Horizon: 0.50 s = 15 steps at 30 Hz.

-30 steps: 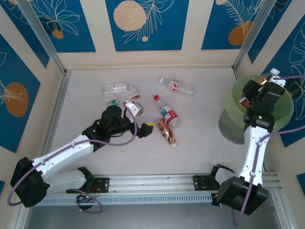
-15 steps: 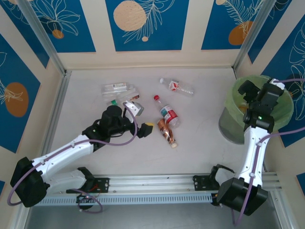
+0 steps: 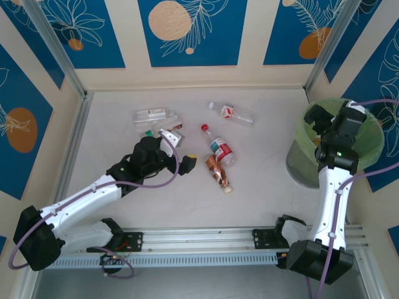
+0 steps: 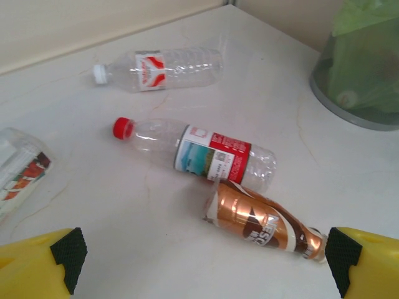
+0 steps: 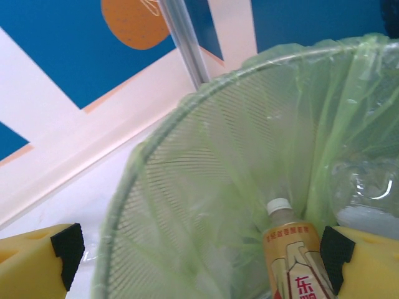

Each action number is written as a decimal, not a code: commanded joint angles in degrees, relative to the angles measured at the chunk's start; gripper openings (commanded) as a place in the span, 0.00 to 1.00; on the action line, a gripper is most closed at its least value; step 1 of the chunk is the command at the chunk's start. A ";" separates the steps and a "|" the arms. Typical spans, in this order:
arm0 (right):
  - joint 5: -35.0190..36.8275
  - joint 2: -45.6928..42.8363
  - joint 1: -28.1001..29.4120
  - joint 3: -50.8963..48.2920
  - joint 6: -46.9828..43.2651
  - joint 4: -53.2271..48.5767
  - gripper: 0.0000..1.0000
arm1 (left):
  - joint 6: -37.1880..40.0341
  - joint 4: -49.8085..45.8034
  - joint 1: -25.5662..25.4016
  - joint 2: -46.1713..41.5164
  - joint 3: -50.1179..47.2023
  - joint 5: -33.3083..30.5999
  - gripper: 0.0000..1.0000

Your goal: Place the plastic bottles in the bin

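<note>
While wide open, the left gripper (image 4: 203, 258) and right gripper (image 5: 201, 249) seem empty.

Red-capped bottle (image 4: 206, 156): clear, with a red, white and teal label. Copper-brown bottle (image 4: 262, 224): white lettering. White-capped bottle (image 4: 159, 67): clear, red-and-white label. Grey mesh bin (image 5: 187, 187), lined in translucent pale green, holds a tan bottle (image 5: 290, 255) with a white cap and red characters. Walls (image 3: 187, 31): blue and cream with orange discs.
</note>
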 commanded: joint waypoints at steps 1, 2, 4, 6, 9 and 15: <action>-1.84 -2.30 1.31 2.03 0.93 -0.80 1.00 | -0.95 -2.83 -0.50 -0.21 2.57 -5.15 1.00; -2.35 -2.61 1.64 2.25 1.13 -0.99 1.00 | -1.52 -3.90 -0.38 -0.04 3.21 -5.40 1.00; -2.81 -3.16 2.53 2.51 1.44 -1.08 1.00 | -1.84 -6.52 -0.17 0.84 5.00 -4.81 1.00; -3.43 -3.64 4.08 2.78 1.22 -1.18 0.99 | -2.82 -9.08 0.03 2.23 6.93 -5.02 1.00; -2.61 -4.25 7.48 3.45 0.67 -1.40 1.00 | -4.00 -9.89 0.63 3.37 7.26 -6.97 1.00; -2.41 -5.34 14.18 1.25 -1.46 2.00 1.00 | -4.29 -11.03 3.10 4.35 7.52 -13.99 1.00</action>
